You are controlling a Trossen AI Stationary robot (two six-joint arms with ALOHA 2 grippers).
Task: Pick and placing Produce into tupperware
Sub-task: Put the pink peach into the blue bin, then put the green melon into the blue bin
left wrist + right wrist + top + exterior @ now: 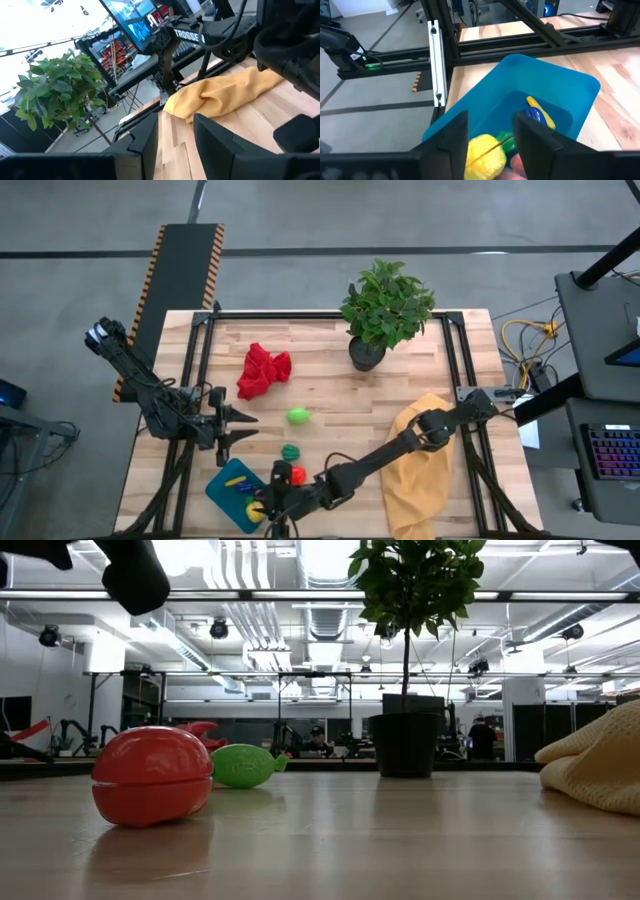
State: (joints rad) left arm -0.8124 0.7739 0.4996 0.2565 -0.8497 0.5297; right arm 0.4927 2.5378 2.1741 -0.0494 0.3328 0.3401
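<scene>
The teal tupperware (222, 485) sits near the table's front left. In the right wrist view it (560, 85) holds a round yellow piece (485, 154), a long yellow piece, a dark blue piece (536, 112) and a small green piece (506, 140). My right gripper (262, 505) (491, 120) hangs open just above the tupperware, with the round yellow piece lying below the gap between its fingers. On the table lie a red piece (297, 475) (150, 775), a dark green piece (290, 451) and a light green piece (298, 416) (245, 765). My left gripper (245, 430) (175, 125) waits open at the table's left, holding nothing.
A potted plant (385, 305) stands at the far middle of the table. A red cloth (262, 370) lies at the far left. A mustard-yellow cloth (420, 465) lies under my right arm at the near right. Black frame rails (330, 317) border the table.
</scene>
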